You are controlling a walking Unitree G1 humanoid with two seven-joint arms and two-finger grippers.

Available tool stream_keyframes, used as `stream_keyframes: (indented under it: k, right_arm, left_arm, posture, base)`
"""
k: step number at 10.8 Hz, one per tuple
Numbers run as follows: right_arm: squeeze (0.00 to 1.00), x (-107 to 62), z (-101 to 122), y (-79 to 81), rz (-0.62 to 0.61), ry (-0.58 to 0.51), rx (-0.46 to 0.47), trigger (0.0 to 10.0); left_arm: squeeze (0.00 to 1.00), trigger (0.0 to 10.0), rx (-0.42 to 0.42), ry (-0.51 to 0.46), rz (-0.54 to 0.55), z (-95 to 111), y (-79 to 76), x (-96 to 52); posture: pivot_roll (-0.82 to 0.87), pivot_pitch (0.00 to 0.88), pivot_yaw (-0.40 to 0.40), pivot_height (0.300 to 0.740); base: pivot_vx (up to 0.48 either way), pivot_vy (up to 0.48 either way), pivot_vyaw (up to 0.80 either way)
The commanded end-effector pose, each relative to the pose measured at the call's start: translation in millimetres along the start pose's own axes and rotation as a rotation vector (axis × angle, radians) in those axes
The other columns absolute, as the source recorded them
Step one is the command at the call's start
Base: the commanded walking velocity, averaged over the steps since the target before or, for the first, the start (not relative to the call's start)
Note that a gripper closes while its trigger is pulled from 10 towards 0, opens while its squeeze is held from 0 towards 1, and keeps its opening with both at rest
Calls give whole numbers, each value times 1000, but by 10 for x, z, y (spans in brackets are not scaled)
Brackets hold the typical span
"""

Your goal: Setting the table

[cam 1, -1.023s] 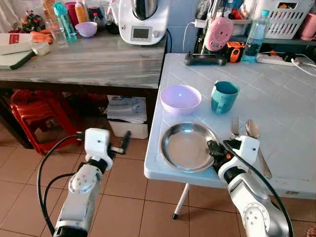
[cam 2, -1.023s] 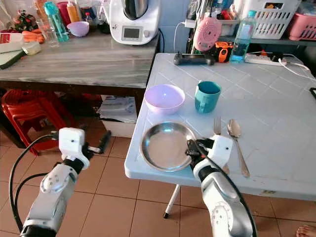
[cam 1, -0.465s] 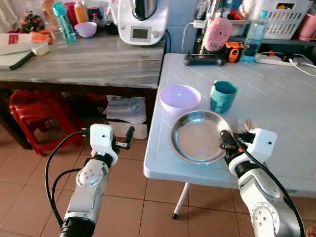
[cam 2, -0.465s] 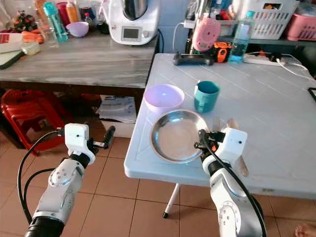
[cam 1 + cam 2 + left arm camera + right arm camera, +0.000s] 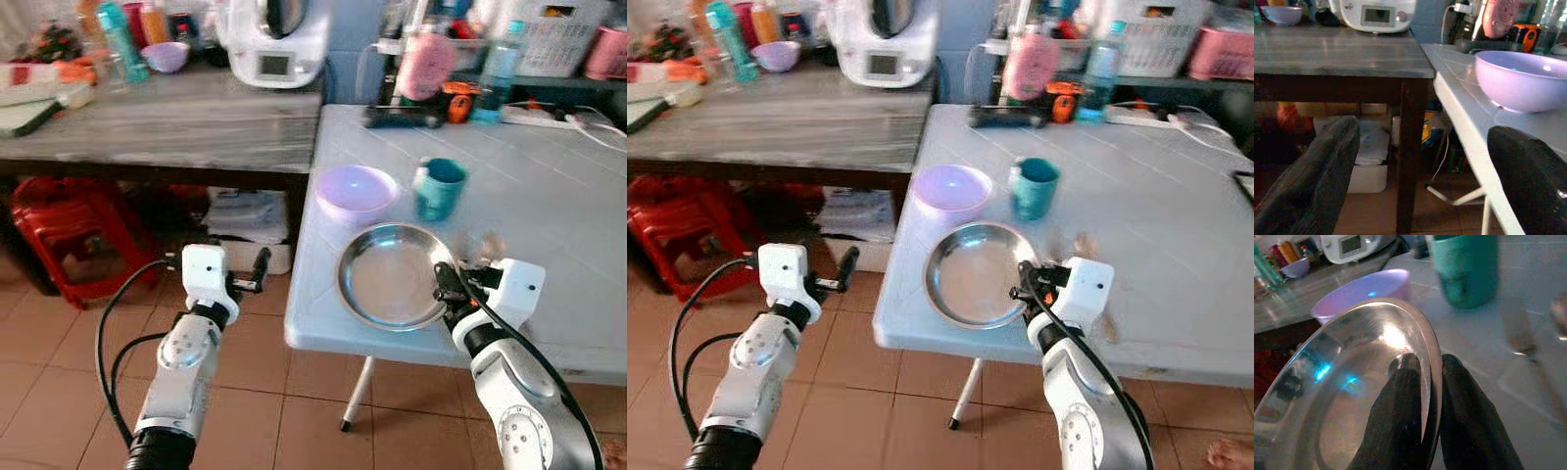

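- Left eye: steel plate (image 5: 390, 287) is held up above the table, near its front edge, just in front of the bowl (image 5: 357, 189) and cup (image 5: 439, 189). Right gripper (image 5: 448, 292) is at its right rim.
- Right wrist: jaws clamped on the plate rim, one finger (image 5: 1403, 396) inside. Thin, stiff, slick metal, likely light; a rim pinch suits, may slip.
- Left wrist: left gripper (image 5: 1420, 181) jaws apart, off the table's left edge.

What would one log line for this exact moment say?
right gripper: shut on steel plate rim | left gripper: open, beside table | purple bowl, teal mug behind plate
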State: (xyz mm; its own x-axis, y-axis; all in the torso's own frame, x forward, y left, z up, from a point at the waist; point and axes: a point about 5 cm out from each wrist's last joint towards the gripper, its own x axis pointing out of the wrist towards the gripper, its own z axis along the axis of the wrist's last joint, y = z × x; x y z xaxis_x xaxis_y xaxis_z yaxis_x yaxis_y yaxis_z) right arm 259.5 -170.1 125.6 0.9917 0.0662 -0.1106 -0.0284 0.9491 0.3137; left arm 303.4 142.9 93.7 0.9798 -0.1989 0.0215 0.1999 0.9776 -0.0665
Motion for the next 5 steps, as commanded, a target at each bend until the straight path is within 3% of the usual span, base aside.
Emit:
stream_keyframes:
  k: [1,5]
  right_arm:
    - [0,-5,69,72,32,-37,-3,10000]
    - [0,7,62,68,35,-40,-7,10000]
  left_arm:
    - [0,10000,18,-8,7,26,30,25]
    - [0,10000,40,-13,2,30,58,41]
  posture:
    - [9,0,14,740]
    - [10,0,12,740]
  base:
    - [0,382,0]
    - [0,389,0]
